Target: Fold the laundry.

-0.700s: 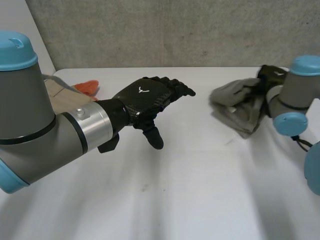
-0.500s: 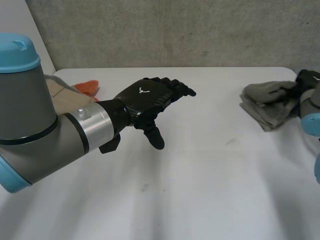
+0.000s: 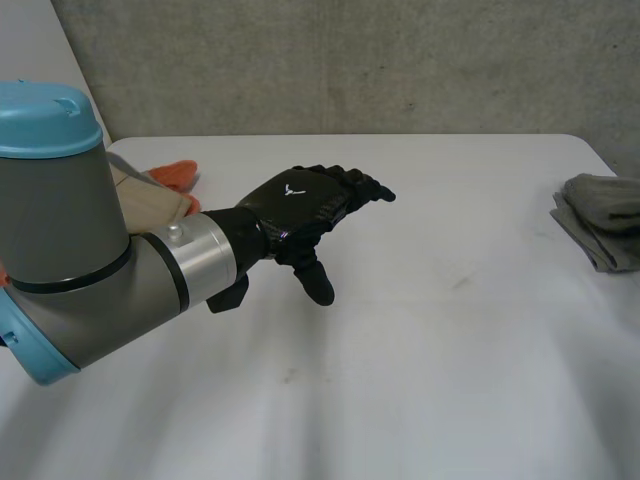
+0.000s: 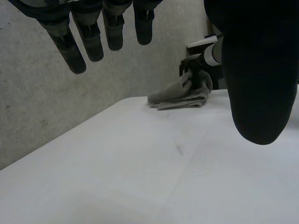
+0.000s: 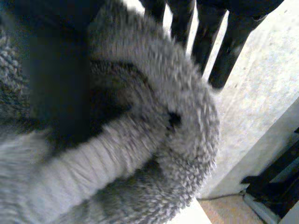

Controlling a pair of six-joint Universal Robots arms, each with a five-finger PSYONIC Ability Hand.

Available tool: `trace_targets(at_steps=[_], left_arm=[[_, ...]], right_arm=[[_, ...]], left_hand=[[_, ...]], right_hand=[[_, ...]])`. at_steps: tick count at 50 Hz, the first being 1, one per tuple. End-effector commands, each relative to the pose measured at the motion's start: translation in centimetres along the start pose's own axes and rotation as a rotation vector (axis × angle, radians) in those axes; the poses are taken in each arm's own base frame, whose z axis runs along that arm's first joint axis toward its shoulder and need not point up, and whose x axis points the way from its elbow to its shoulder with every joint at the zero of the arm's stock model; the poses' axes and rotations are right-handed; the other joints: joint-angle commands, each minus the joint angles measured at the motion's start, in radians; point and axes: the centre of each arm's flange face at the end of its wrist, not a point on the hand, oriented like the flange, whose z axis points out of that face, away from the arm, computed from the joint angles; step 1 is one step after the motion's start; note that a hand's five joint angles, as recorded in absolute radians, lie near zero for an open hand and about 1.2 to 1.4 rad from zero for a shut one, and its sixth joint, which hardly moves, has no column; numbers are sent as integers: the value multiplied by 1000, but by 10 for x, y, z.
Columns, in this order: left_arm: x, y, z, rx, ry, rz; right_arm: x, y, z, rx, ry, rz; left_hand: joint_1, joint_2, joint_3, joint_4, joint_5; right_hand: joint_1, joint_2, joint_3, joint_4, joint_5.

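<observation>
A folded grey knit garment (image 3: 603, 220) lies at the table's right edge. In the left wrist view it (image 4: 180, 94) rests far beyond my fingertips, with my right hand (image 4: 195, 66) on its far end. In the right wrist view the garment (image 5: 140, 140) bunches under my right hand (image 5: 205, 35), whose straight fingers reach past it while the thumb presses in from the other side. My left hand (image 3: 305, 205) hovers open over the table's middle, palm down, holding nothing; its fingers (image 4: 88, 39) hang relaxed.
An orange cloth (image 3: 177, 175) and a beige item (image 3: 140, 195) lie at the table's far left, behind my left arm. A grey concrete wall (image 3: 350, 60) stands behind the white table (image 3: 420, 380).
My right hand has pulled the grey garment from right of the table's middle out to its right edge. My left hand has barely shifted.
</observation>
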Motion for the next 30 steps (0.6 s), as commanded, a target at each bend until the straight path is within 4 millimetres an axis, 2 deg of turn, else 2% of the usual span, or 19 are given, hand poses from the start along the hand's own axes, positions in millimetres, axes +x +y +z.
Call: trace_targets(at_steps=[1, 6, 7, 12, 15, 19, 22, 24, 25, 28, 29, 30], left_arm=[[0, -1, -1, 2, -2, -6], [-1, -3, -2, 9, -5, -5], [-1, -5, -3, 12, -7, -3], [-2, -6, -3, 16, -9, -1], [-2, -7, -3, 19, -10, 1], [-2, -12, -5, 32, -14, 8], [-8, -16, -7, 45, -34, 13], [-12, -17, -7, 53, -58, 16], [-15, -19, -8, 59, -74, 17], [-27, -23, -9, 83, -149, 30], [-30, -24, -9, 91, -173, 33], [-38, -27, -11, 110, -223, 42]], right_arm=[[6, 2, -19, -112, -11, -52], [29, -8, -30, -143, 24, -142], [41, -14, -32, -139, 41, -193], [69, -34, -33, -87, 94, -369], [87, -58, -31, -12, 152, -477], [92, -94, -35, 112, 197, -536], [87, -114, -39, 211, 181, -520], [76, -123, -45, 257, 146, -505], [53, -129, -56, 307, 75, -480], [19, -133, -75, 361, -43, -434], [-4, -135, -90, 403, -126, -401], [-17, -134, -100, 423, -177, -385]], left_hand=[[5, -13, -21, -11, -31], [5, -13, -21, -11, -31], [5, -13, -21, -11, -31], [5, -13, -21, -11, -31], [5, -13, -21, -11, -31], [2, -16, -23, -14, -34], [5, -13, -21, -11, -31], [5, -13, -21, -11, -31], [5, -13, -21, -11, -31], [5, -13, -21, -11, -31], [2, -16, -23, -14, -34], [-1, -19, -26, -17, -37]], right_hand=[[-193, -382, -411, -427, -399], [-193, -382, -411, -427, -399], [-193, -382, -411, -427, -399], [-193, -382, -411, -427, -399], [-193, -382, -411, -427, -399], [-193, -382, -411, -427, -399], [-193, -382, -411, -427, -399], [-193, -382, -411, -427, -399], [-193, -382, -411, -427, -399], [-193, -382, -411, -427, -399], [-193, -382, -411, -427, -399], [-193, -382, -411, -427, -399]])
